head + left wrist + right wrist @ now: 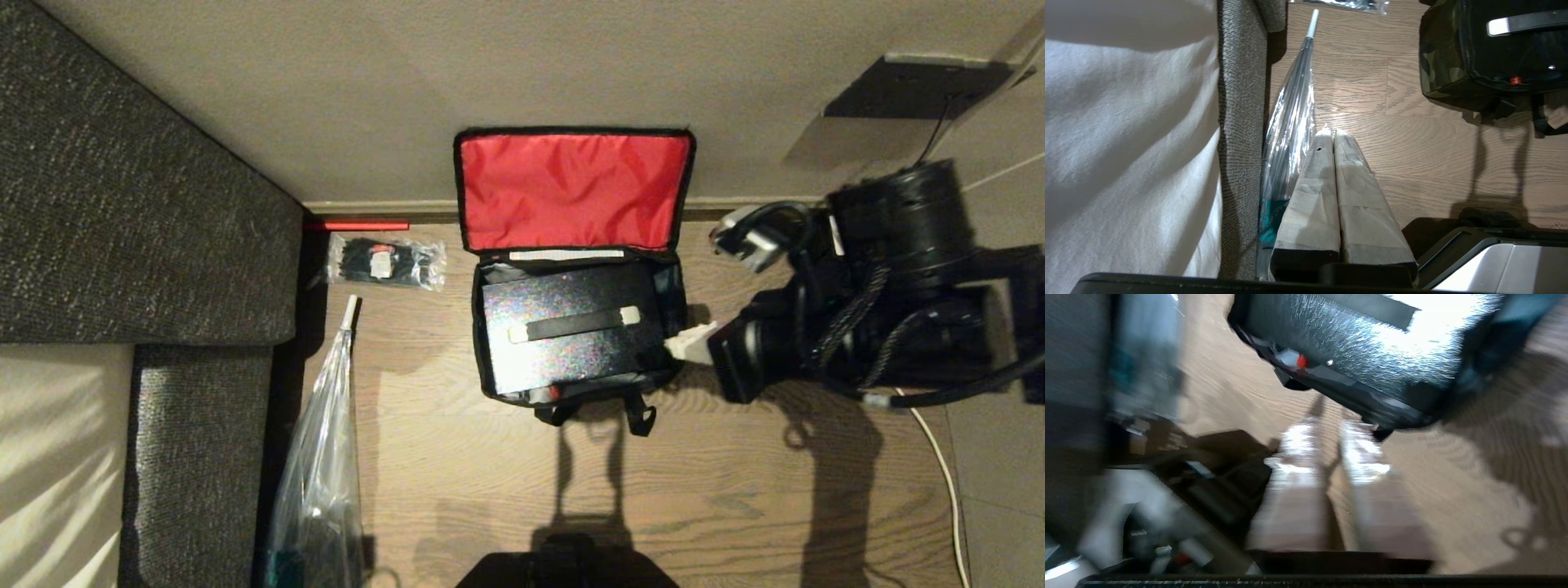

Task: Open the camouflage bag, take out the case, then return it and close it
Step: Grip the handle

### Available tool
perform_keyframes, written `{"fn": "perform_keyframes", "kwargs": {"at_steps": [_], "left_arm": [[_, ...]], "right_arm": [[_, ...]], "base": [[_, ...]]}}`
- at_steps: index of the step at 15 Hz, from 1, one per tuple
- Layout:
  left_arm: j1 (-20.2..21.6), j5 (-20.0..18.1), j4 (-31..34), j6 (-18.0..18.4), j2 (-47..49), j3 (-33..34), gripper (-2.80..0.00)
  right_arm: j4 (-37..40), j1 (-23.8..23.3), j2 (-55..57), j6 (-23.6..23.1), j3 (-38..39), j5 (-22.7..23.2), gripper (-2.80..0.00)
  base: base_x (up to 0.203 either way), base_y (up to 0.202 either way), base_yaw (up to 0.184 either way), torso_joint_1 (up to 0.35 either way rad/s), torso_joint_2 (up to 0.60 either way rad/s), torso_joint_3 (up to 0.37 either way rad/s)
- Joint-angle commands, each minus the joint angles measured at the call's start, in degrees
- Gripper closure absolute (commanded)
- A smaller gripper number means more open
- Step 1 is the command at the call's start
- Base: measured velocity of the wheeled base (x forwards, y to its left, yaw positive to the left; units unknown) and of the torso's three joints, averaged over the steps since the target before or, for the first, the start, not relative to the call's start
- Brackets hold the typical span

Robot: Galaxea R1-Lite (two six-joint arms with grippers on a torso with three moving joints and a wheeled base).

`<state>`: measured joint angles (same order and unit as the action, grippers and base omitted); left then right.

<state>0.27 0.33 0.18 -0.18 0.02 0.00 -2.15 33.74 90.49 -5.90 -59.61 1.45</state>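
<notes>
The camouflage bag (571,188) stands open on the wooden floor, its red-lined lid leaning back against the wall. Inside lies the black case (555,359), flat, with its black handle (574,324) on top and a red dot at the near edge. My right gripper (690,343) hovers just off the bag's right side, pale fingertips pointing at it. In the right wrist view the right gripper (1329,445) shows a narrow gap between its fingers, empty, near a corner of the case (1355,339). My left gripper (1329,132) is shut and empty, low beside the sofa, apart from the bag (1437,61).
A grey sofa (122,204) fills the left side. A clear-wrapped umbrella (322,457) lies along it, with a packet of black ties (384,261) and a red stick (359,225) by the wall. A white cable (939,465) runs on the right.
</notes>
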Motion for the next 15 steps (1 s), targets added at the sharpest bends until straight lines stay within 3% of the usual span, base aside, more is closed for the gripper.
{"fn": "perform_keyframes", "kwargs": {"at_steps": [1,3,6,7,8,9,11,13,15], "left_arm": [[0.0,0.02,-0.01,-0.01,-0.11,0.18,0.0],[0.08,0.02,-0.01,0.01,-0.11,0.18,0.0],[0.08,0.02,-0.01,0.01,-0.11,0.18,0.0],[0.05,0.02,-0.01,0.01,-0.11,0.18,0.0],[0.0,0.02,-0.01,0.01,-0.11,0.18,0.0],[0.0,0.02,-0.01,0.01,-0.11,0.18,0.0],[0.0,0.02,-0.01,0.01,-0.11,0.18,0.0],[0.0,0.02,-0.01,-0.08,-0.11,0.18,0.0],[0.0,0.02,-0.01,0.01,-0.11,0.18,0.0]], "right_arm": [[-2.33,3.82,8.85,-6.06,1.94,-5.96,-2.8],[-2.33,4.48,10.2,-13.39,2.31,-9.65,-2.8],[-3.13,8.28,11.6,-16.14,3.29,-13.46,-2.8],[-5.42,10.58,13.19,-17.33,3.91,-18.01,-2.8],[-8.09,12.11,15.8,-20.67,3.77,-25.43,-2.8],[-10.53,13.47,17.6,-24.09,3.56,-29.95,-2.8],[-12.95,14.39,18.57,-26.52,3.53,-32.37,-2.8],[-24.89,15.79,22.95,-37.28,4.32,-44.98,-2.8],[-38.94,16.46,28.32,-49.61,5.85,-48.84,-2.8]], "base": [[0.0,0.0,0.0,0.0,0.0,0.0],[0.0,0.0,0.0,0.0,0.0,0.0],[0.0,0.0,0.0,0.0,0.0,0.0],[0.0,0.0,0.0,0.0,0.0,0.0],[0.0,0.0,0.0,0.0,0.0,0.0],[0.0,0.0,0.0,0.0,0.0,0.0],[0.0,0.0,0.0,0.0,0.0,0.0],[0.0,0.0,0.0,0.0,0.0,0.0],[0.0,0.0,0.0,0.0,0.0,0.0]]}}
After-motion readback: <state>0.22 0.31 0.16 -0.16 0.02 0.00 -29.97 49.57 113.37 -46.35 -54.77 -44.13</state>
